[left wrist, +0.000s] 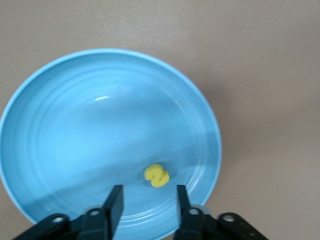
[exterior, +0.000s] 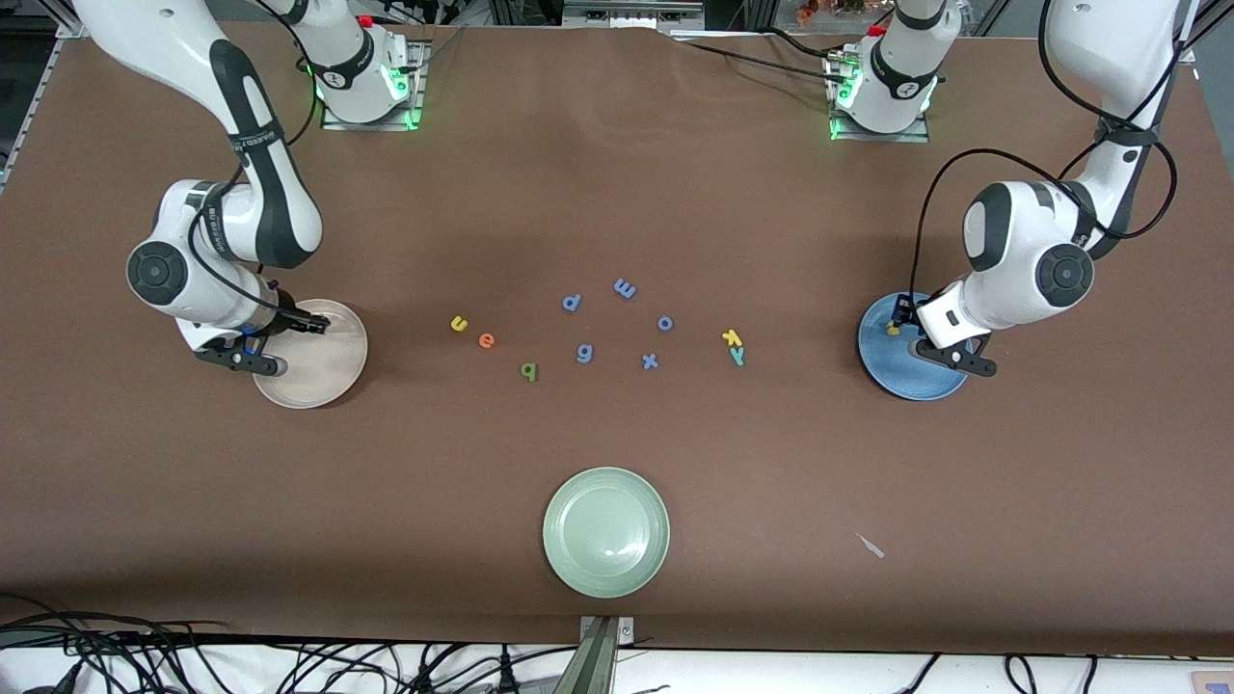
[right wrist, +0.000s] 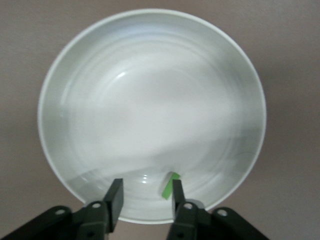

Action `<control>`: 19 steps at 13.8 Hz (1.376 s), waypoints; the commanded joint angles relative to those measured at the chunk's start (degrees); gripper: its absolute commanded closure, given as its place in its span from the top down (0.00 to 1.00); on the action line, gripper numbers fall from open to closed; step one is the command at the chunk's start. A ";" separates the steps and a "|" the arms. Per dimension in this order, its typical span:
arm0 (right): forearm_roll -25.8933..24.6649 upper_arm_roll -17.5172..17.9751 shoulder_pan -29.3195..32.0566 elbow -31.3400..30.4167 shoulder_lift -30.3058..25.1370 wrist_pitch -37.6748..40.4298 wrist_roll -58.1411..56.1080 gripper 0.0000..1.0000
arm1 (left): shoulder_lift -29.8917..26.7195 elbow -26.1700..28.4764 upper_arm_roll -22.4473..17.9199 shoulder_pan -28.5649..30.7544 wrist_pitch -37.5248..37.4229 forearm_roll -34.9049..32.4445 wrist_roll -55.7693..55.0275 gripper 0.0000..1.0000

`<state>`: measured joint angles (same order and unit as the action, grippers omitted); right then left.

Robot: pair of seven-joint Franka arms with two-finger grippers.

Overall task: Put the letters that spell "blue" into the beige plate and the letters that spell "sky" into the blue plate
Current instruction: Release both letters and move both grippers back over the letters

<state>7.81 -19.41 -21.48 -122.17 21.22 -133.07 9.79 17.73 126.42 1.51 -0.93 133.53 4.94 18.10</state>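
My right gripper (right wrist: 146, 197) hangs open low over the beige plate (right wrist: 150, 90). The dark green l (right wrist: 170, 186) is in that plate, against one finger and clear of the other. My left gripper (left wrist: 148, 202) stands open over the blue plate (left wrist: 75, 125), where the yellow s (left wrist: 157, 175) lies free just ahead of the fingertips. On the table between the two plates (exterior: 323, 371) (exterior: 916, 371) lie the yellow u (exterior: 459, 324), orange e (exterior: 487, 339), light green b (exterior: 528, 370), yellow k (exterior: 732, 336) and teal y (exterior: 737, 356).
Blue letters p (exterior: 572, 303), m (exterior: 625, 287), o (exterior: 665, 323), g (exterior: 584, 353) and x (exterior: 650, 360) are scattered among the coloured ones. A pale green plate (exterior: 605, 531) sits nearer the front camera. A small white scrap (exterior: 871, 546) lies toward the left arm's end.
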 commanded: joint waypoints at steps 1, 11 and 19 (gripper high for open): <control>0.72 3.56 -1.72 2.89 0.31 0.89 8.36 1.00 | -1.82 0.59 4.36 0.14 0.67 -0.55 -0.61 0.85; 0.89 15.98 -2.08 6.52 5.85 -4.30 38.80 1.00 | 11.69 -9.60 10.71 -15.39 13.12 3.06 -28.11 0.83; 2.83 19.14 -2.08 -2.97 3.48 -14.21 40.75 0.99 | 14.35 -12.51 8.16 -17.87 15.53 2.97 -30.76 0.61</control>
<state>9.62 -1.04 -23.94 -121.24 26.99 -143.68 50.17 32.16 115.09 10.21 -18.21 149.72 6.64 -13.05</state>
